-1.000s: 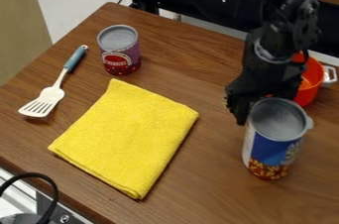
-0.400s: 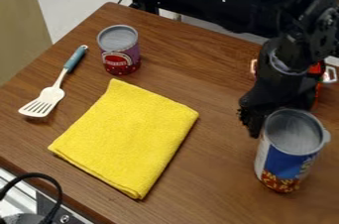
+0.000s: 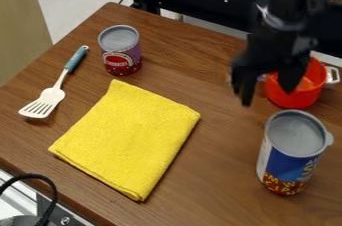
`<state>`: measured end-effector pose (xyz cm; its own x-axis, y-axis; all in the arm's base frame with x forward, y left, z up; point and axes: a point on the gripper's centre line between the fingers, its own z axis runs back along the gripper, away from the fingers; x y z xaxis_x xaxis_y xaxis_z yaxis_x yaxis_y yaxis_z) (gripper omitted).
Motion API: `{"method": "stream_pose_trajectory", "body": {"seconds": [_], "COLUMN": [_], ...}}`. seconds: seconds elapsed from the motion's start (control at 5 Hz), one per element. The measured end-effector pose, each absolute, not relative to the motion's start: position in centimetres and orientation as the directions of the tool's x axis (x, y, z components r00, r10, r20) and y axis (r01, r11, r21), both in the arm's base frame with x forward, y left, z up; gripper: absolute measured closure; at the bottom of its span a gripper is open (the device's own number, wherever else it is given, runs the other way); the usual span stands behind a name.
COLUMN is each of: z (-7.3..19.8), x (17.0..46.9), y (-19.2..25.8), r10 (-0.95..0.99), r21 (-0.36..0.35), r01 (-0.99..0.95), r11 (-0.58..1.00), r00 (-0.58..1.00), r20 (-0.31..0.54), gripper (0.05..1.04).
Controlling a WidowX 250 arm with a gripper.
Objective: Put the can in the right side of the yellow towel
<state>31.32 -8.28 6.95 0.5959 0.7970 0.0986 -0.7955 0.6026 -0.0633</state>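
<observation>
Claw (image 3: pixel 267 97): fingers spread, tips directed downward, nothing between them that can be identified as gripped. Position – in front of the red pot (image 3: pixel 294 99), beyond the blue can (image 3: pixel 289 162) and apart from it. The blue can stands upright on the desk (image 3: pixel 217 170), to the right of the folded yellow towel (image 3: pixel 127 137), with bare wood between the two. The smaller purple-and-red can (image 3: pixel 121 55) stands upright near the towel's far corner. The slotted spatula (image 3: pixel 47 101) lies left of the towel – blue handle pointing away.
</observation>
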Motion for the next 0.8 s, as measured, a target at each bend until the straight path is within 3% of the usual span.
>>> {"method": "stream_pose_trajectory", "body": {"seconds": [0.4, 0.8], "z": [6.7, 6.3], "x": [30.2, 26.7], "y": [-4.3, 1.1], "r10": [0.759, 0.672], "r21": [-0.033, -0.009], "r01": [-0.764, -0.679], "r11": [0.644, 0.734], "r00": [0.633, 0.725], "r20": [0.152, 0.151], "gripper": [0.085, 0.085]}}
